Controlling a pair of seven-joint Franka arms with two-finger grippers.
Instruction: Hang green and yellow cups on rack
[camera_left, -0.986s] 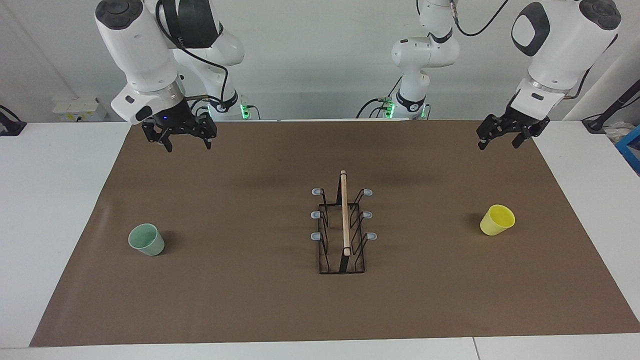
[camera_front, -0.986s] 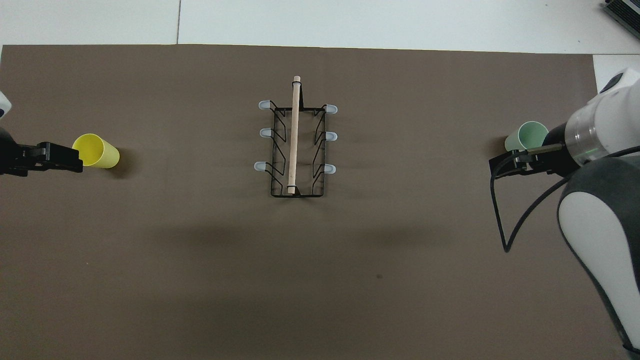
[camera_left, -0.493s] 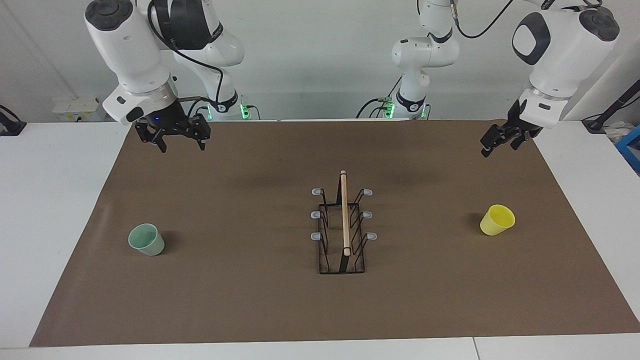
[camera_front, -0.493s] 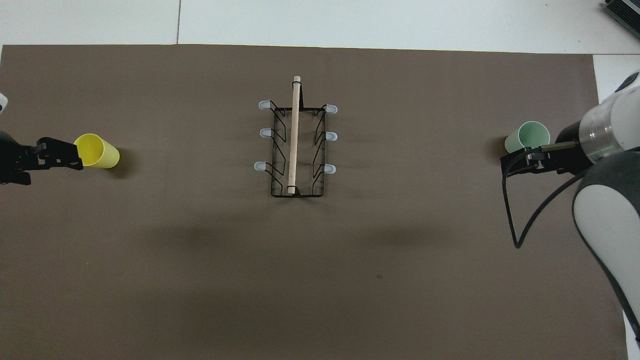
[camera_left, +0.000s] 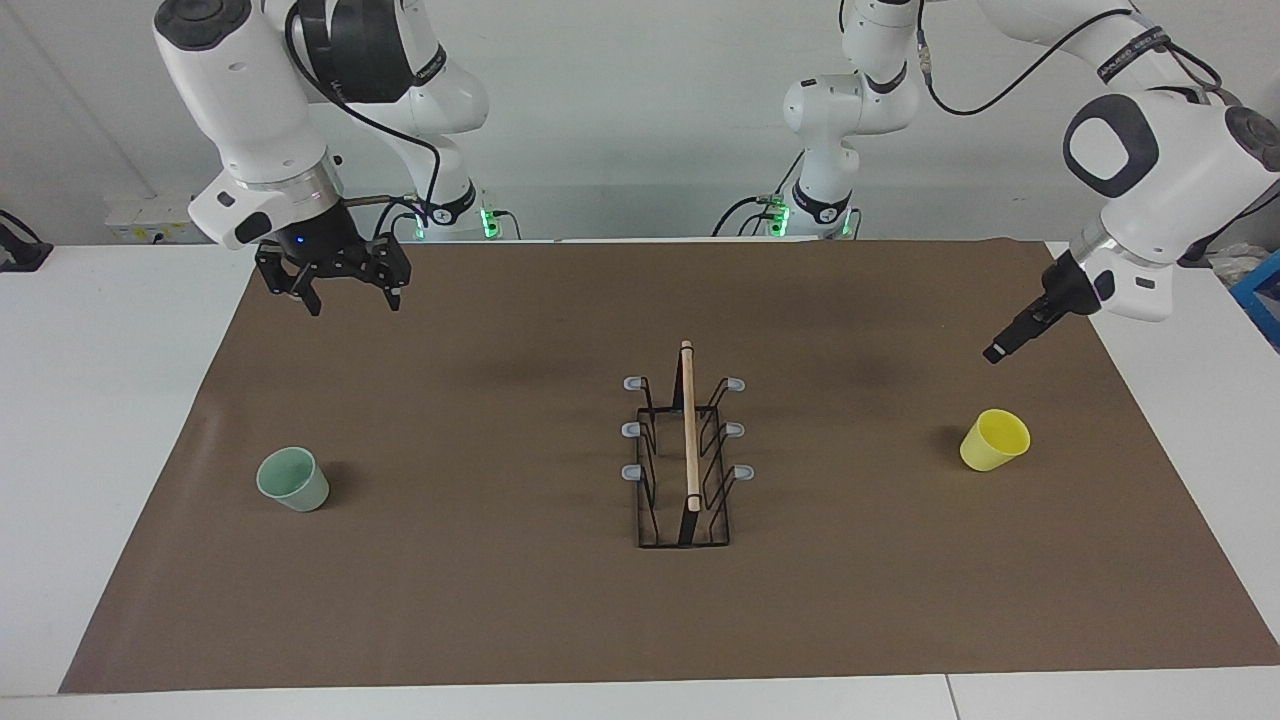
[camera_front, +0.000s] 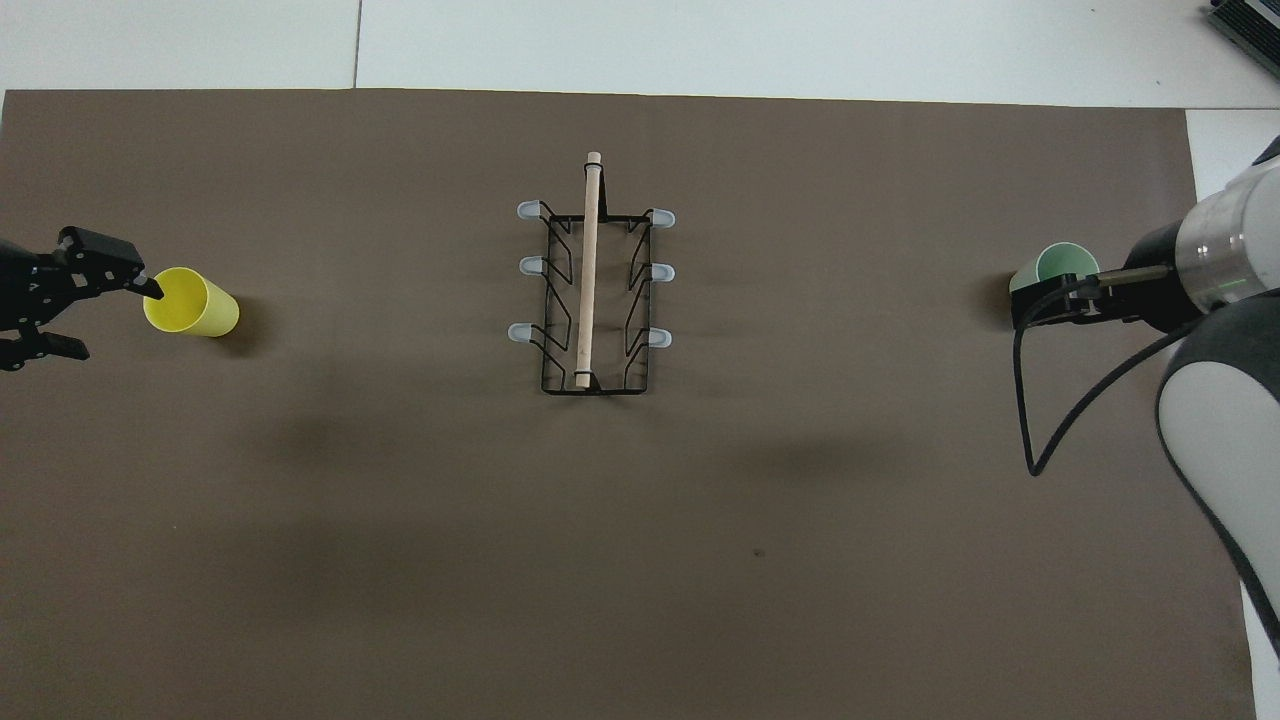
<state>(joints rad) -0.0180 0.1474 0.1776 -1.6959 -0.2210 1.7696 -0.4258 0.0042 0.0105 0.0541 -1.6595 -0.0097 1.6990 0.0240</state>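
The pale green cup (camera_left: 292, 480) (camera_front: 1060, 265) stands mouth up on the mat toward the right arm's end of the table. The yellow cup (camera_left: 995, 440) (camera_front: 192, 303) stands mouth up toward the left arm's end. Between them, mid-table, is the black wire rack (camera_left: 689, 430) (camera_front: 588, 280) with its wooden rod and grey-tipped prongs, all bare. My right gripper (camera_left: 353, 302) (camera_front: 1040, 305) hangs open high over the mat, apart from the green cup. My left gripper (camera_left: 995, 352) (camera_front: 115, 320) is open and tilted down, above the yellow cup and clear of it.
A brown mat (camera_left: 500, 600) covers most of the white table (camera_left: 100, 400). Only the rack and the two cups rest on it. Both arm bases stand along the robots' edge of the table.
My left gripper has turned its wrist and come down toward the yellow cup. My right gripper has drifted a little toward its own end of the table. Cups and rack have not moved.
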